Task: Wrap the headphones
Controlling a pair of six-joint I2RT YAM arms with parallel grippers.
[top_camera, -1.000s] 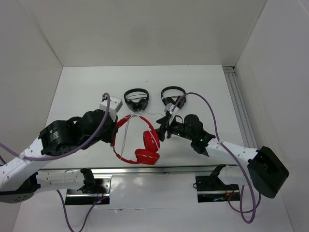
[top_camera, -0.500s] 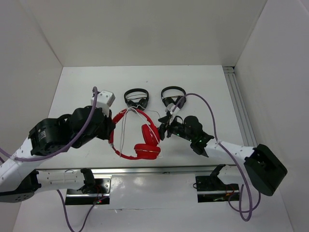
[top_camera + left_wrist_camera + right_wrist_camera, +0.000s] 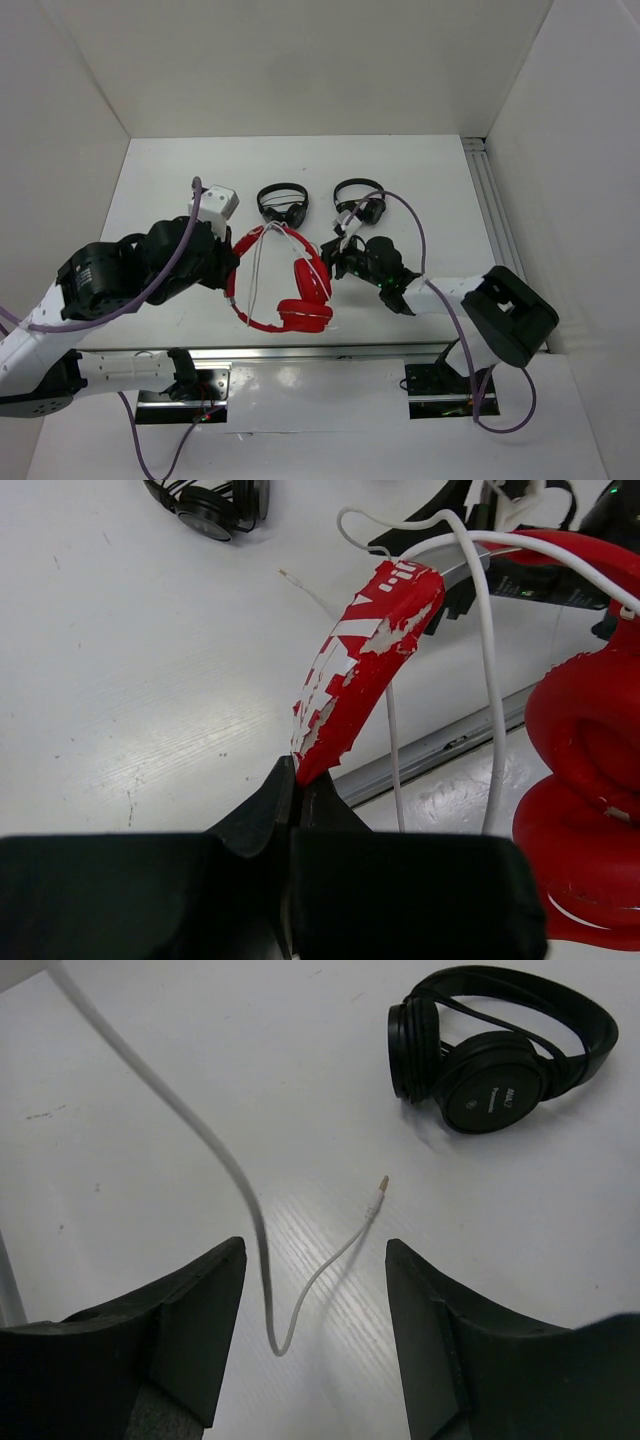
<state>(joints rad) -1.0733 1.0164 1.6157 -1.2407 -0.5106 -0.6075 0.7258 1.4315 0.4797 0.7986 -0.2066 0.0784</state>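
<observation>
The red headphones (image 3: 300, 295) hang above the table's front middle, cups toward the front edge. Their white cable (image 3: 262, 262) runs over the headband. My left gripper (image 3: 229, 272) is shut on the red headband (image 3: 362, 650), whose coating is peeling. The cups show at the right of the left wrist view (image 3: 585, 780). My right gripper (image 3: 338, 262) is open, just right of the headphones, low over the table. The cable's loose end with its plug (image 3: 378, 1186) lies between its fingers (image 3: 440, 1330), and the cable (image 3: 215, 1150) rises to the upper left.
Two smaller black headphones lie behind: one at centre left (image 3: 283, 204), one at centre right (image 3: 360, 200), the former also in the right wrist view (image 3: 500, 1050). White walls enclose the table; a metal rail (image 3: 495, 215) runs along the right side.
My left gripper rose slightly with the headband. My right gripper moved left and slightly back, toward the loose cable end.
</observation>
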